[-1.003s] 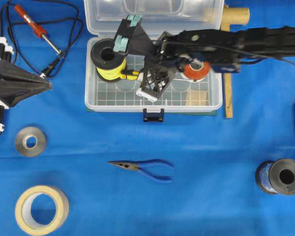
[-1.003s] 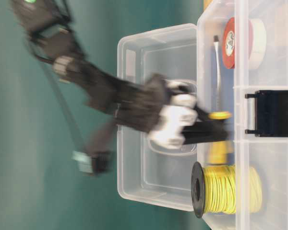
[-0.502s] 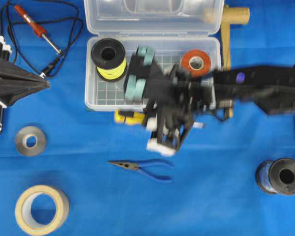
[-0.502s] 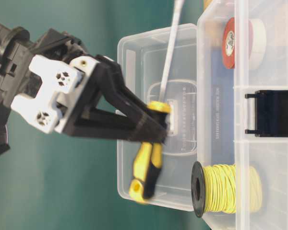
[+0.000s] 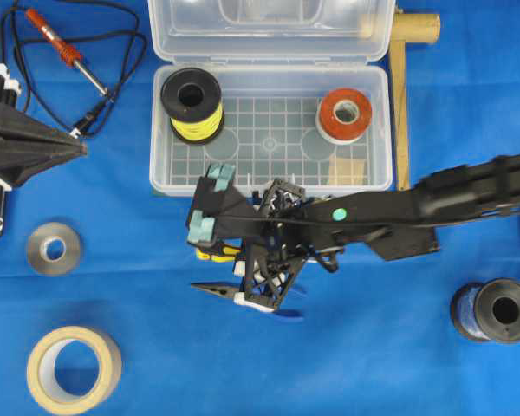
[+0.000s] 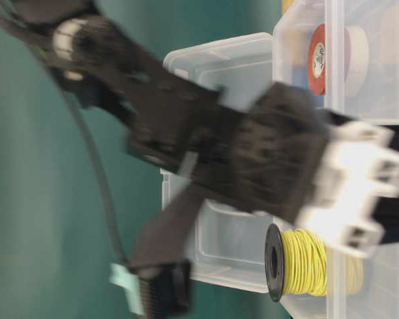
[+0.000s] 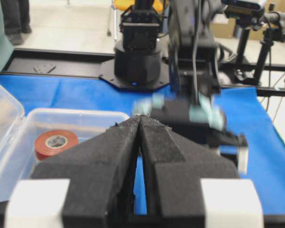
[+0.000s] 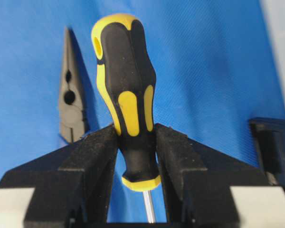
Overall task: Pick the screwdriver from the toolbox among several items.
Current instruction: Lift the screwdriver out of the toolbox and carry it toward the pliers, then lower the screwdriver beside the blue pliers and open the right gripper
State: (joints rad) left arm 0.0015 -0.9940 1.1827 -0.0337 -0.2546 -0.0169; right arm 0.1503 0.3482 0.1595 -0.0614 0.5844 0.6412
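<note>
I see a blue-covered surface point(image 5: 373, 347). On it rests the open clear toolbox point(image 5: 163, 178) toward the far side, with a red-handled soldering iron point(image 5: 62, 54) and its black cord at far left. Nearer me lie a grey tape roll point(image 5: 54, 249), a beige tape roll point(image 5: 74, 369), blue-handled pliers point(image 5: 215, 289) and a dark wire spool point(image 5: 496, 310). A wooden mallet point(image 5: 402, 113) lies just beside the toolbox's right wall.

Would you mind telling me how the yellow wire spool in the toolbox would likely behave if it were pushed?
The yellow wire spool stands on a flat flange, so it would probably slide on the toolbox floor. Tipped onto its side, its round flanges would likely let it roll. Its thick winding suggests some weight.
</note>
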